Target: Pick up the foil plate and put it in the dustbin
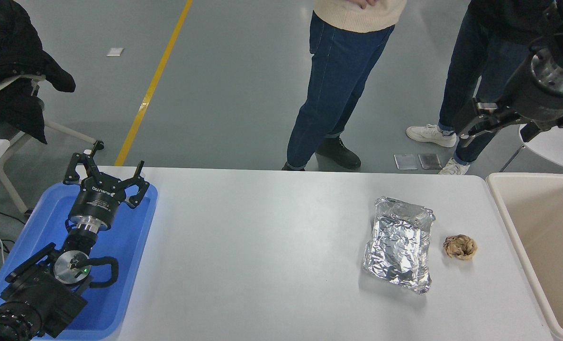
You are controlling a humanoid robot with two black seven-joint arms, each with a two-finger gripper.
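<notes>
The foil plate (399, 244), shiny, crinkled and roughly rectangular, lies flat on the white table (262, 246) right of centre. The beige dustbin (544, 237) stands at the table's right end, its open top facing up. My right gripper (473, 124) hangs high at the upper right, beyond the table's far edge, well above and behind the plate and touching nothing. My left arm is parked at the lower left, with its gripper (107, 173) open and empty over the blue tray.
A small brown crumpled paper wad (459, 246) lies between the foil plate and the dustbin. A shallow blue tray (134, 246) sits at the table's left end. Two people (338, 80) stand at the far side.
</notes>
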